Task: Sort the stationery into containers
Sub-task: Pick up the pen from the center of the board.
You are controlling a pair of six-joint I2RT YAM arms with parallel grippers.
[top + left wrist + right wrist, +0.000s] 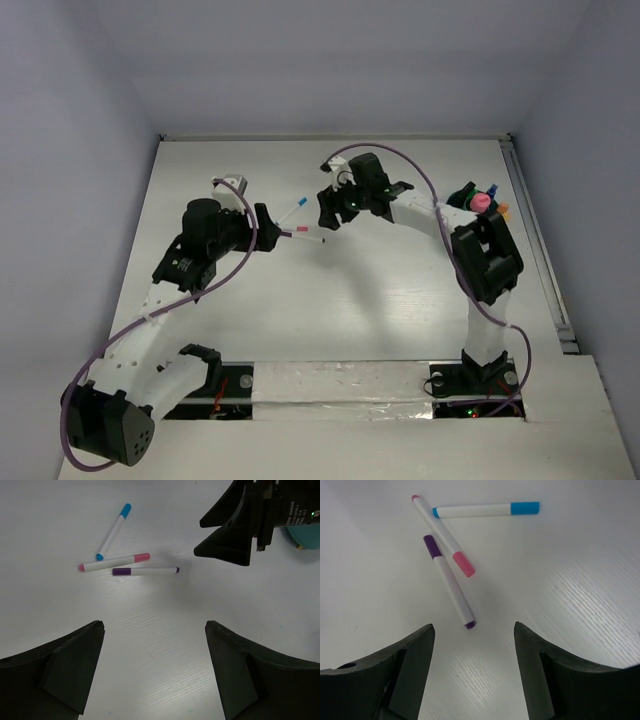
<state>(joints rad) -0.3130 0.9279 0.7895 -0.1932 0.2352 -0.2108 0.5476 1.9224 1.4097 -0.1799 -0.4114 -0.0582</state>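
- Stationery is lying in a small cluster on the white table [380,300] between my two grippers: three thin white markers.
- The blue-capped marker [113,531] is lying slanted, one end just beside the pink-capped marker [114,562].
- The purple-capped marker [145,571] is lying alongside the pink-capped one; I cannot tell whether they are touching.
- My left gripper [154,627] is pointing at the markers, jaws standing wide with nothing between them.
- My right gripper [473,626] is facing them from the opposite side, jaws also spread wide and empty, the purple-capped marker's tip lying just ahead of the gap.
- The teal holder [310,535] is standing well apart from the markers, near the table's right edge, with a pink-topped piece [481,201] sticking up from it.
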